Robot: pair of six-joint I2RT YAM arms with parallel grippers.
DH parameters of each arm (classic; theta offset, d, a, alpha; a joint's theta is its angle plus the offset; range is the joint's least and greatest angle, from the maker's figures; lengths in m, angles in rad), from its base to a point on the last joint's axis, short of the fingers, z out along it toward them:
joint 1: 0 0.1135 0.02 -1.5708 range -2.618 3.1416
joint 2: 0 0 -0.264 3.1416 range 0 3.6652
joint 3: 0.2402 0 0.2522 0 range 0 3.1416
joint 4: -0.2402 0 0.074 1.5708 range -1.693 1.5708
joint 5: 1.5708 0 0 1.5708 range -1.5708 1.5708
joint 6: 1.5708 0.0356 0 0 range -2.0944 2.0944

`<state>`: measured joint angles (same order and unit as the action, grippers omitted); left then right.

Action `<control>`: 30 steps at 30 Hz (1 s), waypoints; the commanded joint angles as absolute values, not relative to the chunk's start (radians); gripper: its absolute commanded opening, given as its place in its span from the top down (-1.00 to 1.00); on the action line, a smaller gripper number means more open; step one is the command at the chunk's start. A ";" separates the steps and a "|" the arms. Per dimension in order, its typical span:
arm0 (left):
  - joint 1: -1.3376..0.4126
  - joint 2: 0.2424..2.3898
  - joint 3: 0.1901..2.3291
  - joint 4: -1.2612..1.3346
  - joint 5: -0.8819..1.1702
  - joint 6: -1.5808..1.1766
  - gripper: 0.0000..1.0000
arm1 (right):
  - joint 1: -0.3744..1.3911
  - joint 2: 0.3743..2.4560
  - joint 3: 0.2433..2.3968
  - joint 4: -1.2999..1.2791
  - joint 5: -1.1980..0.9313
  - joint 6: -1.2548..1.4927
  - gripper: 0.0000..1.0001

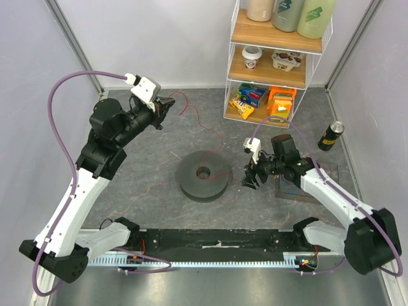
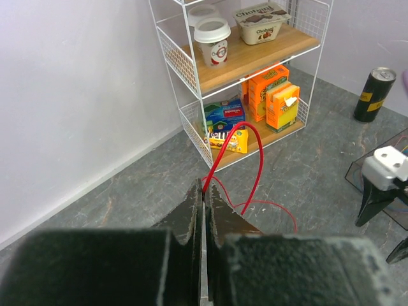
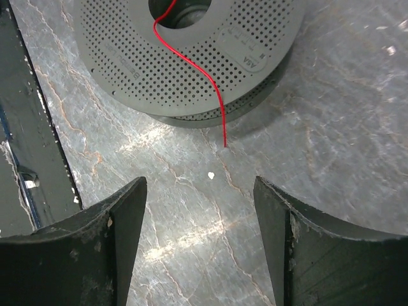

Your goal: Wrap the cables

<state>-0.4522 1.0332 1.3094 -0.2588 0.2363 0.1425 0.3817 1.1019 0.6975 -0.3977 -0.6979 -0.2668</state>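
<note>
Red cable (image 2: pixel 260 156) pinched in left gripper (image 2: pixel 204 189) | right gripper (image 3: pixel 199 191) jaws apart | tub (image 2: pixel 260 19) label starts with Cho

White links and black joints were seen on both arms (image 1: pixel 71 207); the left gripper (image 2: pixel 204 193) and right gripper (image 3: pixel 201 183) were moulded black, purple hoses (image 1: pixel 95 72) attached.

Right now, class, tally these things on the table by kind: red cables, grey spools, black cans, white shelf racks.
Red cable: 1
Grey spool: 1
Black can: 1
White shelf rack: 1
Total: 4
</note>
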 commanded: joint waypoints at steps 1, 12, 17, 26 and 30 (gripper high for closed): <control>-0.445 1.032 1.301 -0.216 0.230 0.110 0.97 | 0.419 1.179 0.692 -0.315 -0.654 -0.215 -0.52; -0.439 1.040 1.295 -0.207 0.253 0.097 0.97 | 0.449 1.391 0.739 -0.224 -0.670 -0.282 -0.55; -0.439 1.040 1.284 -0.198 0.255 0.092 0.97 | 0.475 1.472 0.769 -0.209 -0.677 -0.301 -0.49; -0.430 1.026 1.258 -0.202 0.265 0.081 0.97 | 0.489 1.539 0.781 -0.152 -0.635 -0.295 -0.28; -0.428 1.022 1.247 -0.212 0.268 0.061 0.97 | 0.488 1.548 0.788 -0.117 -0.630 -0.270 0.07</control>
